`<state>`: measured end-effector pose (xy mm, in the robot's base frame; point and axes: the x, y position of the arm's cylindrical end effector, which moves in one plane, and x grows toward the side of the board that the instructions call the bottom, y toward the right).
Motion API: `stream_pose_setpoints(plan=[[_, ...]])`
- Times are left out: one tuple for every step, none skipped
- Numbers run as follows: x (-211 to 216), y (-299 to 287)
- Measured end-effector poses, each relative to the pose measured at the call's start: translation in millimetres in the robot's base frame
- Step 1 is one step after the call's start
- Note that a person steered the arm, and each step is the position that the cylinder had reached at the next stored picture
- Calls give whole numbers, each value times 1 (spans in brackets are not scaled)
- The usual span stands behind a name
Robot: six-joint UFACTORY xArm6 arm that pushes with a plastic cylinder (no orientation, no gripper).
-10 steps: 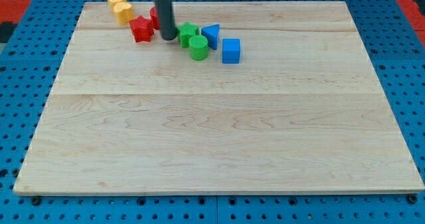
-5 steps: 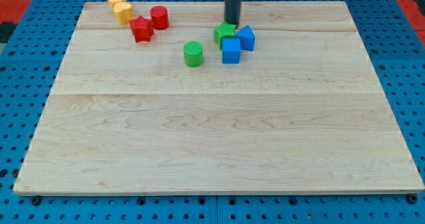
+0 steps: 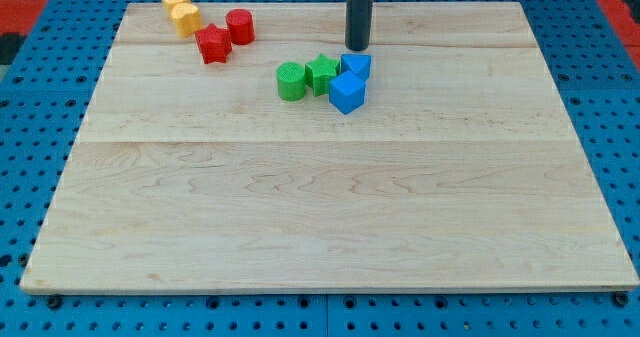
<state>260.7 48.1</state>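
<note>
My tip (image 3: 358,49) stands near the view's top centre, just above a blue block (image 3: 356,65) and touching or almost touching it. Below that one lies a blue cube (image 3: 347,92). To their left sit a green star-shaped block (image 3: 322,73) and a green cylinder (image 3: 291,81), the four packed in a tight cluster. Further left are a red star-shaped block (image 3: 213,44) and a red cylinder (image 3: 239,26). Two yellow blocks (image 3: 181,9) lie at the view's top left.
The blocks rest on a pale wooden board (image 3: 330,217) laid on a blue pegboard table (image 3: 20,157). A red strip (image 3: 25,2) shows at the view's top left corner.
The rod has shifted slightly right and down. The green star-shaped block has slid left and down next to the green cylinder, and both blue blocks have moved and turned.
</note>
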Motion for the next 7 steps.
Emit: stream_pose_setpoints(plan=[[-13,-87],[-31,-153],[-32,-216],[25,-171],[72,-208],[94,-205],[132,-223]])
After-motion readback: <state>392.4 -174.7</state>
